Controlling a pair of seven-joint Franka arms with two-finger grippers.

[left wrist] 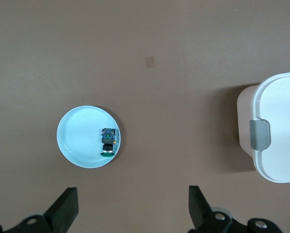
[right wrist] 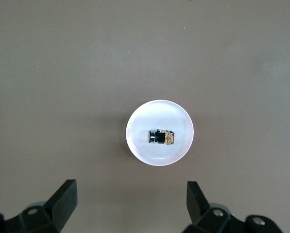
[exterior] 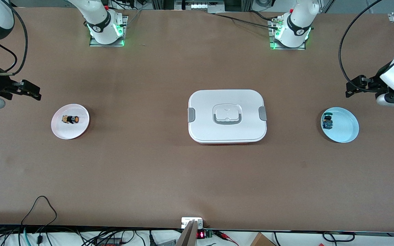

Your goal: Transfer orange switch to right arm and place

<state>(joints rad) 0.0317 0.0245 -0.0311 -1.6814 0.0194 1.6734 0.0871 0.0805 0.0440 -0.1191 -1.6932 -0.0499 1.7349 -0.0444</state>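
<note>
From the front, the orange switch (exterior: 71,119) is seen lying on a white plate (exterior: 80,131) toward the right arm's end of the tabletop (exterior: 197,177). In the wrist views, the left tool (left wrist: 132,206) and the right tool (right wrist: 131,203) are shown spread wide and empty.

A: What sits mid-table (exterior: 149,164)?

B: A white box (exterior: 227,116), lid shut, with grey clasps at both short ends and a grey-edged recessed handle on top.

A: And toward the right arm's end?

B: A white plate (exterior: 70,121), well apart from the box.

A: Toward the left arm's end?

B: A blue plate (exterior: 340,124). A blue-green switch (exterior: 327,121) lies on it by the rim, on the side toward the box.

A: Anything along the table's near edge?

B: Black cables (exterior: 39,212) loop onto the brown surface there; a small red display (exterior: 200,235) glows at mid-edge.
</note>
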